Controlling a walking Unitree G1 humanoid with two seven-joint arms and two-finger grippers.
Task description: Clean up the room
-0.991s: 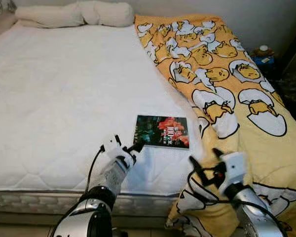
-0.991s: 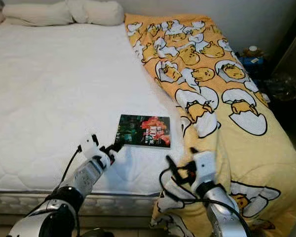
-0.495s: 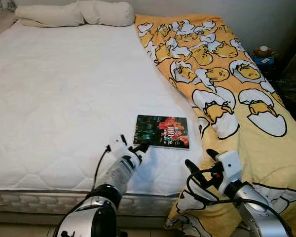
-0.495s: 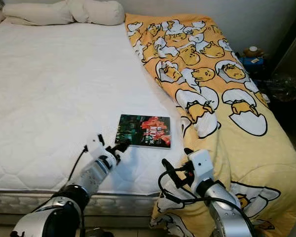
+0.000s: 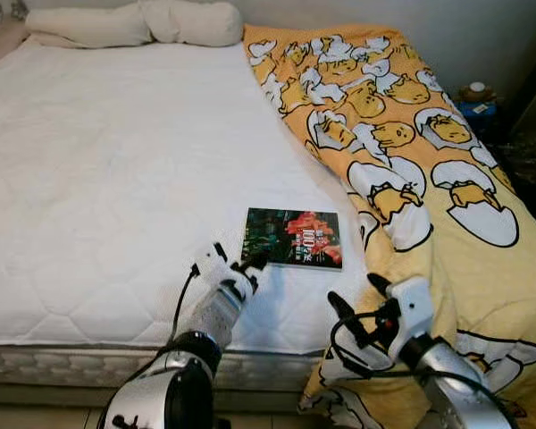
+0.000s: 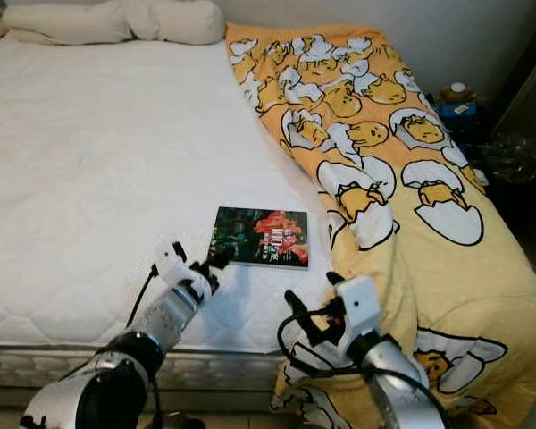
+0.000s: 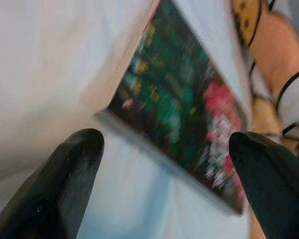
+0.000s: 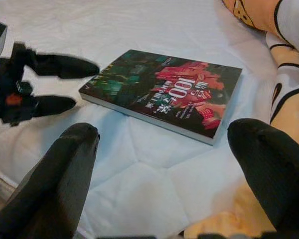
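Note:
A dark book (image 5: pixel 294 238) with a green and red cover lies flat on the white mattress (image 5: pixel 116 179), close to the bed's near edge. My left gripper (image 5: pixel 239 257) is open, its fingertips just short of the book's near left corner. In the left wrist view that corner of the book (image 7: pixel 184 109) sits between the two black fingers (image 7: pixel 70 169). My right gripper (image 5: pixel 355 293) is open, low over the mattress edge, in front of the book's right end. The right wrist view has the whole book (image 8: pixel 164 89) ahead and the left gripper (image 8: pixel 65 84) beside it.
A yellow blanket (image 5: pixel 402 134) printed with egg figures covers the right side of the bed and hangs over its corner. Cream pillows (image 5: pixel 143 25) lie at the head. The mattress's front edge (image 5: pixel 71 362) is below my arms. A blue item (image 5: pixel 476 103) stands beside the bed at right.
My left gripper has reached forward and right to the book's near left corner. My right gripper has shifted a little left and back. The book has not moved.

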